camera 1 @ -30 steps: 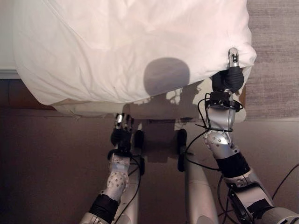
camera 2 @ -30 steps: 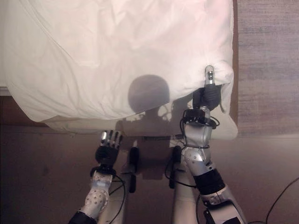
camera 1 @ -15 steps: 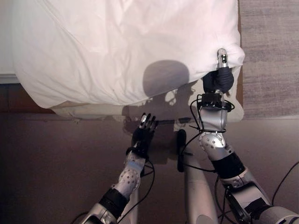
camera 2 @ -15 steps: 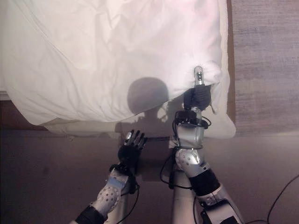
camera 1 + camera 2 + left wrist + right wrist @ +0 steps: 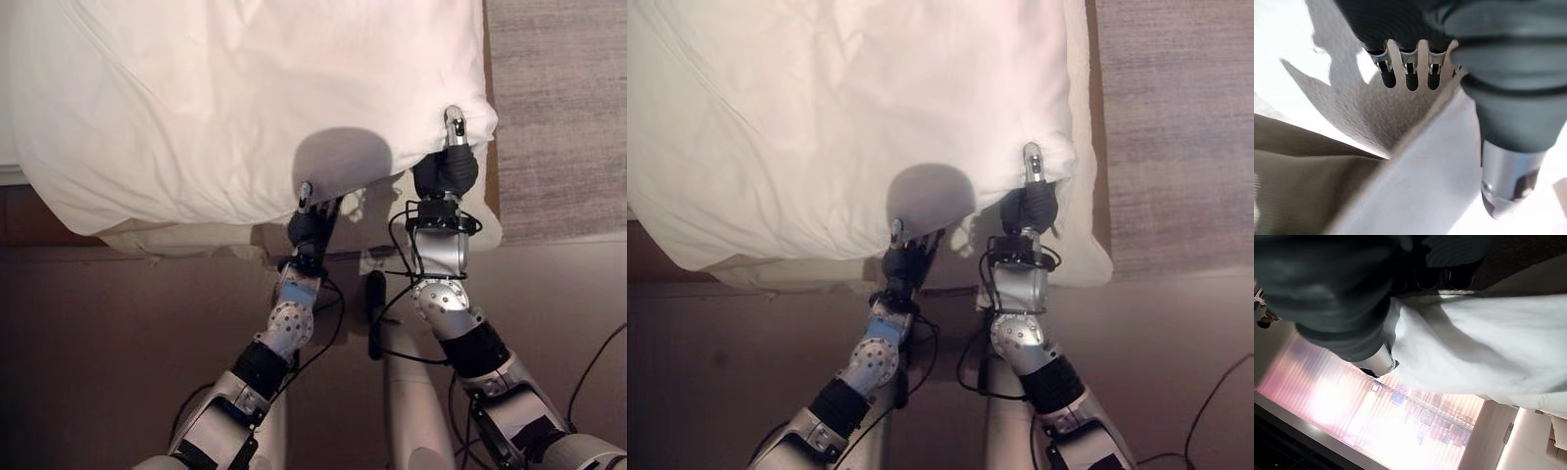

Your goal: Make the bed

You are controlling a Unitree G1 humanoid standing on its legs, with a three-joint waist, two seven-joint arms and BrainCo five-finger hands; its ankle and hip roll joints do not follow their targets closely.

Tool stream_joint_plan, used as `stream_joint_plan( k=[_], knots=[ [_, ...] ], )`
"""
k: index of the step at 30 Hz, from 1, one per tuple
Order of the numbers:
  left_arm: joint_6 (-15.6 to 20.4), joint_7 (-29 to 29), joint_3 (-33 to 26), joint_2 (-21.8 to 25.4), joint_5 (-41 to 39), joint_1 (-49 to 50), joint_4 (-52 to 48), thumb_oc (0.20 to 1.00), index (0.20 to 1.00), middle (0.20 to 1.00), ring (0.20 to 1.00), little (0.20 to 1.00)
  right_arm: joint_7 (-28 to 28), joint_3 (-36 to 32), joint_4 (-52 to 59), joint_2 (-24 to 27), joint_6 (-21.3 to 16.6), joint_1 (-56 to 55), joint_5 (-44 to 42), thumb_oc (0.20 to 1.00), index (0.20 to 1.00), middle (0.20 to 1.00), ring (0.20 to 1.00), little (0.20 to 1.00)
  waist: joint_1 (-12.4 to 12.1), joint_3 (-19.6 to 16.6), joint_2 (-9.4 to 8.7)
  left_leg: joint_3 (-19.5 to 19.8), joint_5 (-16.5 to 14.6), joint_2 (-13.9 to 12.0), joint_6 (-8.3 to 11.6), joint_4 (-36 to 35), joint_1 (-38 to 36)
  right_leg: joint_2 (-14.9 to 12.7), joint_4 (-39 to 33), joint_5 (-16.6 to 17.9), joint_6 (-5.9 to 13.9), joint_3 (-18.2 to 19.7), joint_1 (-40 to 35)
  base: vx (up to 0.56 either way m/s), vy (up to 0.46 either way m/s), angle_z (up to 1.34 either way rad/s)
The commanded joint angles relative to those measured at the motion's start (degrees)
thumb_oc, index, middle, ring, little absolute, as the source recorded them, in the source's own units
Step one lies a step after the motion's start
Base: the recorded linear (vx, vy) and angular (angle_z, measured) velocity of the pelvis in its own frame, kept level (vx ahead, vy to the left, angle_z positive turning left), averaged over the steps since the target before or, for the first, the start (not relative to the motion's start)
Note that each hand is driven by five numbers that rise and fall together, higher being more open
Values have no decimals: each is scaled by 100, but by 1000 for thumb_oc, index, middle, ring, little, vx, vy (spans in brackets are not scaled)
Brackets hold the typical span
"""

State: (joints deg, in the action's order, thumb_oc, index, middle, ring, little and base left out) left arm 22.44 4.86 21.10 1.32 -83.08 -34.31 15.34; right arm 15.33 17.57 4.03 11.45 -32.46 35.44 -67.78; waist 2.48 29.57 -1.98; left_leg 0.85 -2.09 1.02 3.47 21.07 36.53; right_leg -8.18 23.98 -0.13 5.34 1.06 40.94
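Observation:
A white duvet [image 5: 245, 98] lies rumpled over the bed, its near edge stopping short of the cream mattress edge [image 5: 167, 235]. My right hand [image 5: 446, 171] is shut on the duvet's near right corner, thumb on top; the right wrist view has white cloth [image 5: 1474, 347] bunched in that hand [image 5: 1342, 298]. My left hand [image 5: 312, 227] is at the near edge left of it, thumb over the duvet and fingers beneath. In the left wrist view the duvet's edge [image 5: 1415, 171] runs between the thumb [image 5: 1506, 191] and the straight fingers [image 5: 1409, 73], which stand apart.
A grey rug [image 5: 558, 117] lies along the bed's right side. Brown floor [image 5: 98, 343] spreads in front of the bed. A strip of dark wooden bed frame [image 5: 29, 211] shows under the duvet at the left.
My left hand has risen from in front of the bed to the duvet's near edge, thumb now on top. The right hand keeps its hold; the camera has shifted.

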Motion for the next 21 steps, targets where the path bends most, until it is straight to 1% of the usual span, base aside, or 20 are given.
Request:
stream_joint_plan(
  k=[1, 2, 3, 6, 8, 9, 10, 11, 12, 13, 14, 16, 18, 19, 20, 21],
  knots=[
    [316, -118, -198, -238, 44, -136, -12, 1000, 1000, 1000, 1000, 1000, -642, -268, 598, -241, -520, -101, 92, 200, 200, 200, 200, 200, 72, -601, -208, -419, -96, 403, -407, -88, 114, 372, -518, 433, 151, -30, -71, 4, -13, -5],
    [361, -148, -342, -231, 52, -149, -9, 1000, 1000, 1000, 1000, 1000, -727, -319, 564, -264, -528, -119, 27, 200, 200, 200, 200, 200, 68, -598, -213, -410, -110, 405, -409, -58, 115, 378, -502, 426, 142, -24, -75, 0, 0, 0],
    [361, -149, -343, -231, 52, -151, -8, 1000, 1000, 1000, 1000, 1000, -734, -319, 559, -263, -529, -117, 21, 200, 200, 200, 200, 200, 69, -598, -213, -410, -112, 405, -409, -56, 116, 378, -500, 425, 142, -24, -74, 0, 0, 0],
    [464, -210, -598, -192, 67, -30, -9, 1000, 1000, 1000, 1000, 1000, -883, -431, 618, -264, -521, -194, 7, 200, 200, 200, 200, 200, 45, -607, -214, -407, -125, 409, -409, -29, 133, 383, -467, 416, 130, -35, -58, 0, 0, 0],
    [486, -214, -654, -168, 99, -3, 11, 1000, 1000, 1000, 1000, 1000, -898, -450, 624, -266, -530, -190, 2, 200, 200, 200, 200, 200, 38, -612, -213, -406, -122, 409, -411, -32, 134, 382, -473, 421, 132, -37, -59, 0, 0, 0],
    [569, -193, -838, -106, 140, 54, 51, 1000, 1000, 1000, 1000, 1000, -912, -497, 632, -266, -538, -205, 30, 200, 200, 200, 200, 200, 14, -617, -211, -410, -121, 408, -409, -42, 127, 382, -484, 421, 130, -44, -61, 0, 0, 0],
    [568, -193, -840, -105, 140, 53, 51, 1000, 1000, 1000, 1000, 1000, -910, -496, 633, -266, -538, -205, 31, 200, 200, 200, 200, 200, 15, -617, -212, -410, -121, 409, -409, -42, 127, 382, -484, 421, 130, -44, -61, 0, 0, 0],
    [708, -120, -1041, -50, 181, 47, 100, 1000, 1000, 1000, 1000, 1000, -911, -519, 646, -259, -528, -216, 70, 200, 200, 200, 200, 200, -2, -631, -216, -401, -121, 402, -407, -51, 129, 378, -488, 414, 130, -52, -64, 0, 0, 0],
    [769, -63, -1129, -8, 227, 20, 136, 1000, 1000, 1000, 1000, 1000, -901, -531, 656, -245, -514, -221, 98, 200, 200, 200, 200, 200, -5, -637, -222, -395, -120, 401, -405, -47, 140, 378, -490, 411, 130, -59, -61, 0, 0, 0],
    [769, -60, -1133, -7, 229, 13, 136, 1000, 1000, 1000, 1000, 1000, -899, -530, 658, -246, -514, -216, 100, 200, 200, 200, 200, 200, 0, -646, -227, -399, -91, 406, -407, -56, 164, 373, -504, 438, 130, -56, -40, 0, 0, 0],
    [807, -33, -1234, 8, 233, 22, 158, 1000, 1000, 1000, 1000, 1000, -908, -547, 679, -242, -512, -242, 99, 200, 200, 200, 200, 200, -10, -636, -227, -392, -125, 399, -404, -31, 158, 377, -476, 404, 127, -68, -48, 0, 0, 0],
    [945, 49, -1396, 52, 223, -44, 223, 1000, 1000, 1000, 1000, 1000, -910, -508, 683, -248, -482, -287, 102, 200, 200, 200, 200, 200, -22, -642, -228, -393, -128, 399, -411, -29, 163, 377, -449, 399, 134, -71, -27, 0, 0, 0],
    [932, 142, -1487, 124, 337, -53, 266, 1000, 1000, 1000, 1000, 1000, -894, -552, 681, -235, -487, -295, 103, 200, 200, 200, 200, 200, -26, -644, -229, -403, -139, 395, -415, -13, 178, 368, -421, 387, 138, -73, -10, 0, 0, 0],
    [1018, 190, -1617, 189, 391, -44, 222, 1000, 1000, 1000, 1000, 1000, -837, -604, 712, -185, -487, -306, 144, 200, 200, 200, 200, 200, -41, -635, -227, -402, -142, 406, -410, 21, 184, 365, -362, 371, 132, -80, -3, 0, 0, 0],
    [1018, 191, -1618, 190, 392, -48, 221, 1000, 1000, 1000, 1000, 1000, -836, -604, 714, -185, -487, -302, 145, 200, 200, 200, 200, 200, -37, -643, -231, -406, -111, 411, -412, 12, 207, 360, -375, 400, 132, -76, 18, 32, 14, 0],
    [1177, 395, -1888, 397, 589, -35, 244, 1000, 1000, 1000, 1000, 1000, -772, -662, 756, -111, -448, -335, 234, 200, 200, 200, 200, 200, -63, -654, -215, -391, -148, 406, -406, 15, 176, 350, -366, 354, 128, -92, -11, 0, 0, 0]
  ],
)
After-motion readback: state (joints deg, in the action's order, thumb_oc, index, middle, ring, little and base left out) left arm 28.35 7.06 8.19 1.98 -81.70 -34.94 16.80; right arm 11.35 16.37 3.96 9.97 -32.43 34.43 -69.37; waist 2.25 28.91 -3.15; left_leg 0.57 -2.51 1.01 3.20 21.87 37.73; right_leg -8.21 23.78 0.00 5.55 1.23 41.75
